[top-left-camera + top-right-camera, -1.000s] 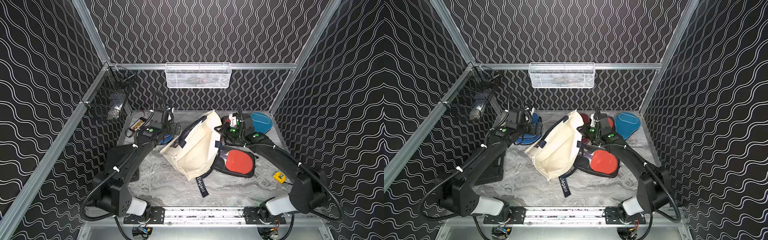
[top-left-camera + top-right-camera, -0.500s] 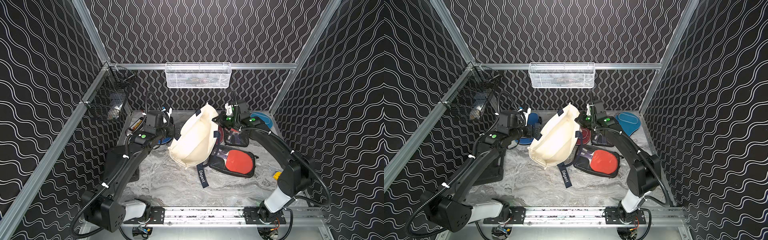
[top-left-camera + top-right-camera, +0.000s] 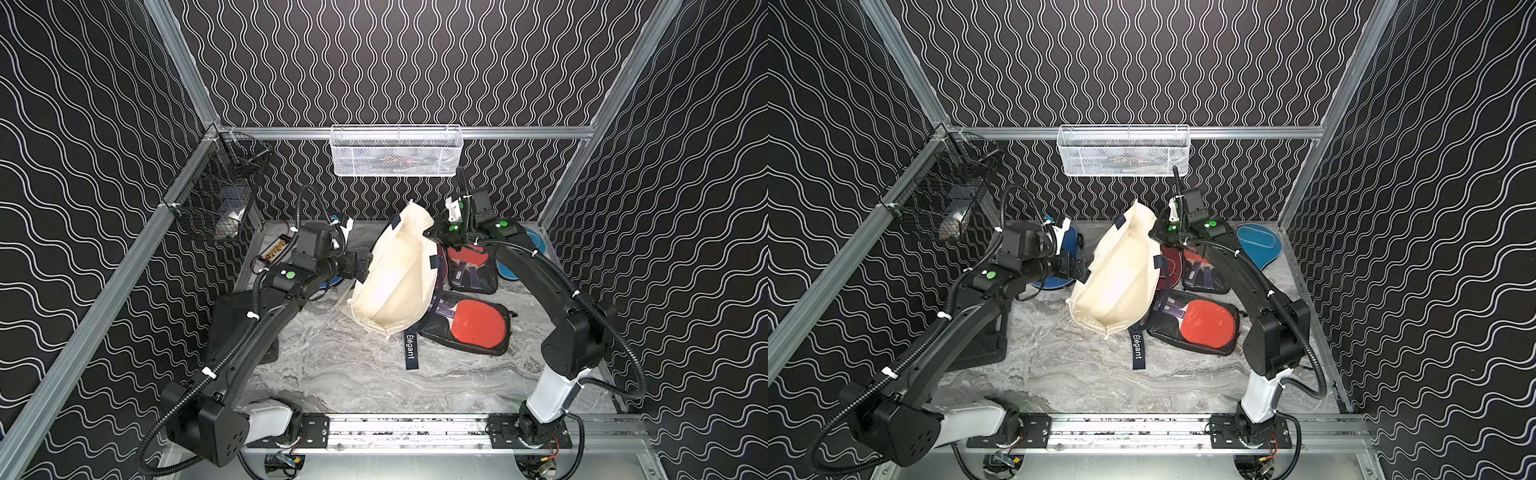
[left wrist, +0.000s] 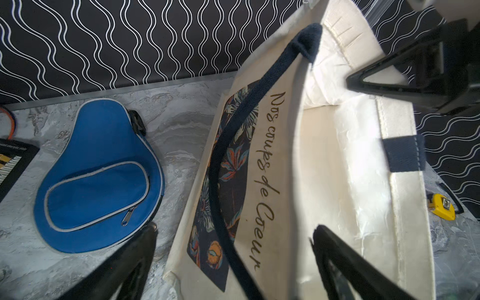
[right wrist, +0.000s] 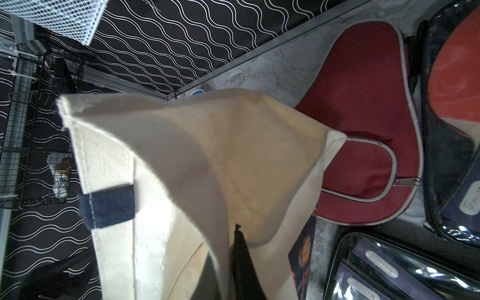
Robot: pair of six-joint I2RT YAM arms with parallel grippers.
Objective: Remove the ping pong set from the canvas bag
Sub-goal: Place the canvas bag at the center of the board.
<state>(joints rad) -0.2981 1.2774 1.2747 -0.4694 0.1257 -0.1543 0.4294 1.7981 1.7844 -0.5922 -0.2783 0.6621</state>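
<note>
Canvas bag (image 3: 395,282), held up, right jaws clenched on its edge. Left jaws spread wide at its side. Paddle cases (image 3: 473,328) on bench (image 3: 353,374).

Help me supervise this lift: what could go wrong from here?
The bag hangs from the right end effector's pinch on one rim corner; canvas could slip out.
Its strap trails beside a pouch and might drag it.
The open left end effector at the mouth could snag the handle.
</note>
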